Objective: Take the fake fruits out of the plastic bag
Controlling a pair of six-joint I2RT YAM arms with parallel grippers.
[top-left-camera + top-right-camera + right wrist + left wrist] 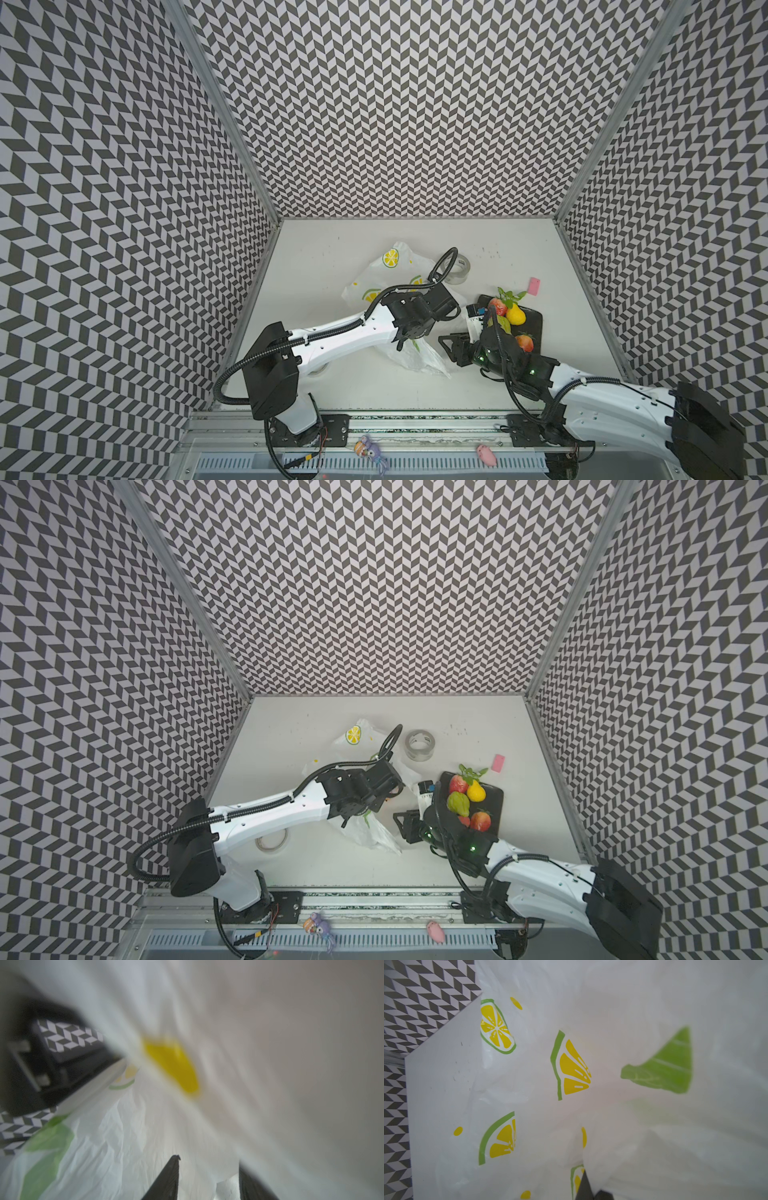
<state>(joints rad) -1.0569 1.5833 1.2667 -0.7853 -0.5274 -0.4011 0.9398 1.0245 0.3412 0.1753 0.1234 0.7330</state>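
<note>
Left gripper [588, 1188] clamps the plastic bag [386, 266], right gripper [208, 1162] with jaws parted at its film, beside a tray [535, 328] of fake fruits [516, 316].

White arm links [340, 345], black joints [272, 374], corrugated cables [217, 390]

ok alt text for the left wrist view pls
A white crinkly plastic bag printed with lemon slices and a green leaf fills nearly the whole frame. The dark left gripper shows at one edge, shut on a fold of it; white table and chevron wall show along another.
</note>
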